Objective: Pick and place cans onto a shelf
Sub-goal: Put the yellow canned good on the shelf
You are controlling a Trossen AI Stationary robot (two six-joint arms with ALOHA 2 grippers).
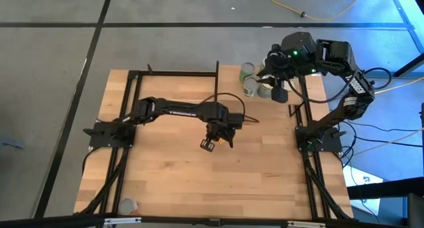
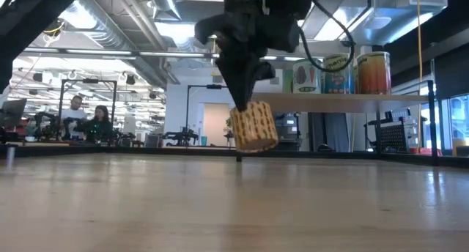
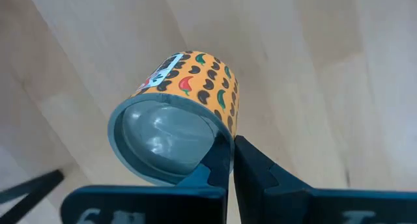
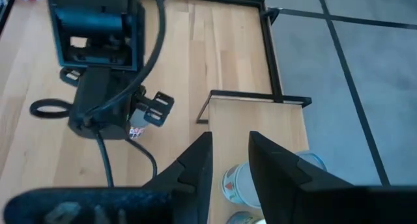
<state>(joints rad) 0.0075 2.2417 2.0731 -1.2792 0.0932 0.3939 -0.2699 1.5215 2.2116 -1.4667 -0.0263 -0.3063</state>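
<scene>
Gripping one orange chilli-patterned tin (image 3: 189, 97) in my left claw (image 3: 231, 160), I am hovering my empty, parted right claw (image 4: 229, 160) above several shelved cans (image 2: 341, 72).

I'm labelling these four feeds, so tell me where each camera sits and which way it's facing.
High view: overhead, looking straight down on the table; shows both arms, left gripper over mid-table, right gripper by the shelf.
Low view: table-top height, looking level into the room; shows the left gripper holding an orange can above the table, cans on the shelf behind.
Left wrist view: on the left arm, looking past its fingers at the orange can.
Right wrist view: on the right arm, looking down over the shelf; its fingers are parted.
Shared: right wrist and high views both show the left arm.
</scene>
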